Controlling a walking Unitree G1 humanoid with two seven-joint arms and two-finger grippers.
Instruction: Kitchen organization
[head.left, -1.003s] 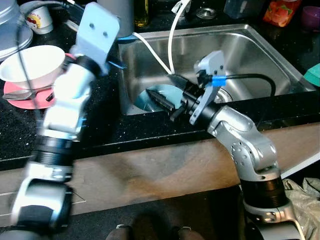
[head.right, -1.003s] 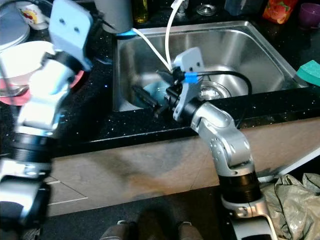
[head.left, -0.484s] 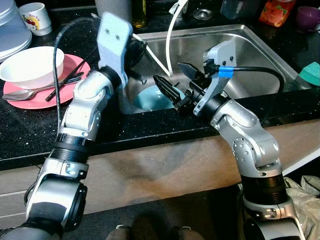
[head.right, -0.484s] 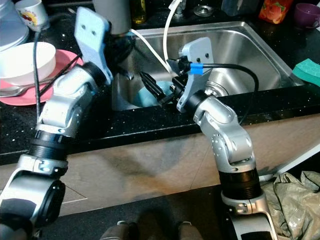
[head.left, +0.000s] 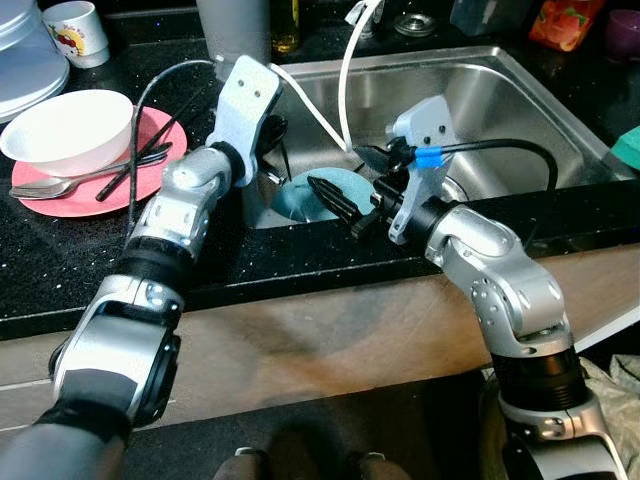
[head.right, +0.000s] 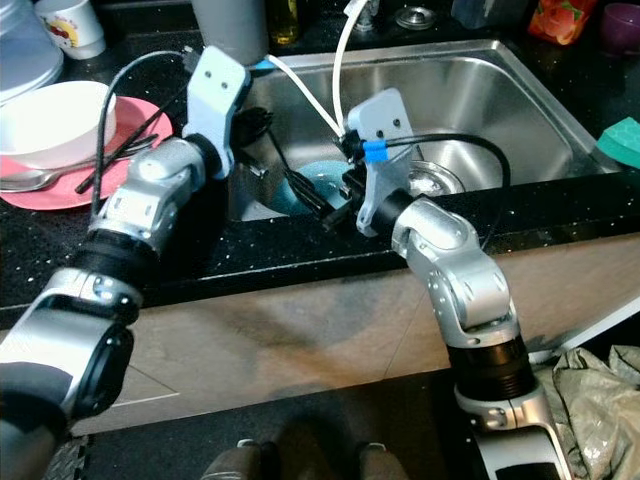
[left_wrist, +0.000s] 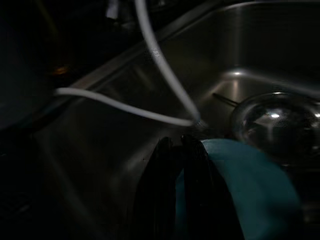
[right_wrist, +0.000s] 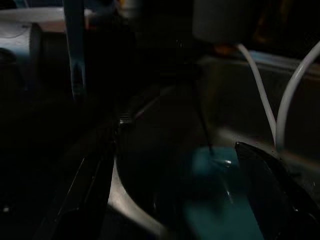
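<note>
While one teal plate (head.left: 305, 192) lies in the sink (head.left: 500, 90), left end effector (left_wrist: 177, 150) seems closed, right end effector (head.left: 352, 185) spread

A teal plate (head.left: 322, 190) lies in the steel-grey sink (head.left: 500, 90); a white bowl (head.left: 68, 125) sits on a pink plate (head.left: 80, 195) on the speckled black bench (head.left: 60, 255).

blue plate (head.left: 305, 192): partly hidden behind right gripper
left gripper (left_wrist: 177, 165): fingertips lost in shadow, grip unclear
</note>
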